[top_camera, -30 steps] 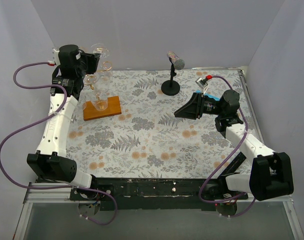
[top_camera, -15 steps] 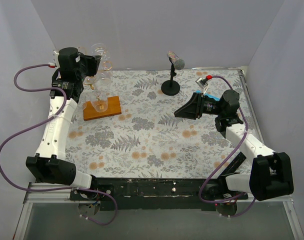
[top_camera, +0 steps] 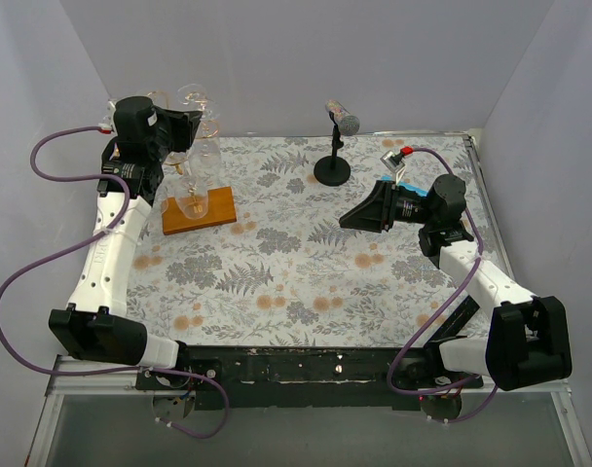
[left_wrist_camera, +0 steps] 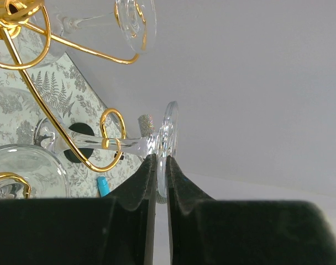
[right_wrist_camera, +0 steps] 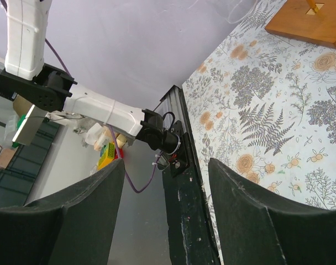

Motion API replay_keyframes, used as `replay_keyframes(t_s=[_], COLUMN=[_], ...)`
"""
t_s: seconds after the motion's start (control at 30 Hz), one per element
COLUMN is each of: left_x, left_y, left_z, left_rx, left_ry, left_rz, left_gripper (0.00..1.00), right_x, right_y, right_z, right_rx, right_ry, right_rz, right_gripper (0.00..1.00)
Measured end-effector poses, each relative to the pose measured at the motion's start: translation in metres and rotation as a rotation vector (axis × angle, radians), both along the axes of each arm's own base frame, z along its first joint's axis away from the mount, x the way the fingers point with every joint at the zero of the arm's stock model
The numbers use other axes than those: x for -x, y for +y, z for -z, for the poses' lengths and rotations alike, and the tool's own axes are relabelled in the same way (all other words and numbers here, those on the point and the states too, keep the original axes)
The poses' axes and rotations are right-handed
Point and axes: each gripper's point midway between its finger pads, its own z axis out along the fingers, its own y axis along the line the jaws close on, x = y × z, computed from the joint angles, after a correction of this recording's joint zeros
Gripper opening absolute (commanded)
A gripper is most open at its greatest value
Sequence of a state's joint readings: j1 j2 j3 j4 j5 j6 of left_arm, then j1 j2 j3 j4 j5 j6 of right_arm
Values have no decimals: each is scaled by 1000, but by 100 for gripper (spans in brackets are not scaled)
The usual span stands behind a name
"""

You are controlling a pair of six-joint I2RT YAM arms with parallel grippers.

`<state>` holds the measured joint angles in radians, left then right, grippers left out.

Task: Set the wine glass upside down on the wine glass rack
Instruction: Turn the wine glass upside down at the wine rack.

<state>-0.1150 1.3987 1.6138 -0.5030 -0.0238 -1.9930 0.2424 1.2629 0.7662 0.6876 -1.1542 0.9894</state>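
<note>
My left gripper (left_wrist_camera: 161,160) is shut on the round foot of the wine glass (left_wrist_camera: 169,130), held upside down high above the table. Its stem runs down across a curled gold arm (left_wrist_camera: 111,144) of the wine glass rack (left_wrist_camera: 43,107), and its bowl (left_wrist_camera: 24,168) hangs below. From above, the left gripper (top_camera: 189,126) sits at the rack's top, over the orange-brown wooden base (top_camera: 218,207). A second clear glass (left_wrist_camera: 132,16) hangs on another arm. My right gripper (top_camera: 359,216) hovers open and empty over the right half of the table, its jaws (right_wrist_camera: 167,193) wide apart.
A black microphone stand (top_camera: 335,146) stands at the back centre, right of the rack. The floral cloth (top_camera: 296,263) covers the table, and grey walls close in behind and at both sides. Purple cables loop beside both arms.
My left gripper has shifted slightly right, carrying the glass with it so the bowl now hangs closer over the wooden base. The right arm has not moved.
</note>
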Motion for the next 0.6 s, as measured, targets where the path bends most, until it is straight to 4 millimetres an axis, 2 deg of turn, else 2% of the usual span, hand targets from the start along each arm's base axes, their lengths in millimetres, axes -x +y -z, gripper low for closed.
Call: replay_keyframes(t_s=[0.6], left_x=[0], left_y=[-5], left_z=[0], left_rx=[-8], left_ry=[-4], left_rz=[8], left_gripper=[0], right_x=[0], right_y=[0], right_z=[1], right_rx=[2], right_ry=[2], right_rz=[1], right_gripper=[70])
